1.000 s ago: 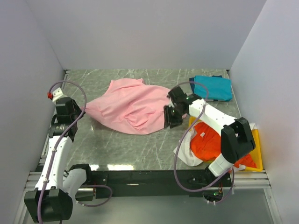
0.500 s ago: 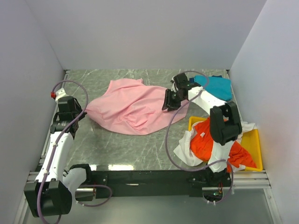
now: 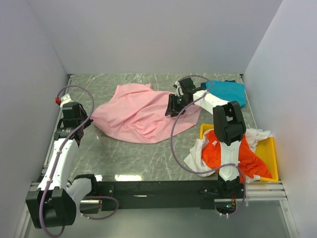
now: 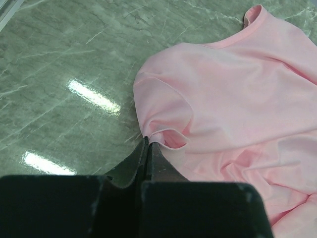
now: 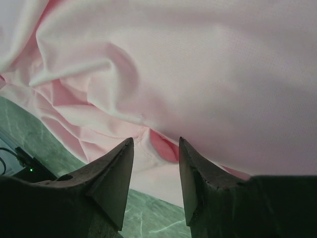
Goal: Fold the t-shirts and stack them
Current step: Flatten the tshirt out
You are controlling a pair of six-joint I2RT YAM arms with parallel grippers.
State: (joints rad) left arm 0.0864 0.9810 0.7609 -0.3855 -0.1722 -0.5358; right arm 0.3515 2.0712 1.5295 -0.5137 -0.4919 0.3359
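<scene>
Movement: right gripper (image 5: 154, 144), parted, now farther back over pink t-shirt (image 3: 138, 116).

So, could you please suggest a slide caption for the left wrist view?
Left gripper shut on the sleeve edge of the pink t-shirt, on the marble table.

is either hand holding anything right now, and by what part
The left hand is shut on the pink t-shirt, pinching its sleeve hem. The right hand is open over the same shirt, holding nothing.

yellow tray (image 3: 272, 148): table's near-right corner | table (image 3: 143, 158): grey-green marbled top | walls (image 3: 148, 34): pale grey
</scene>
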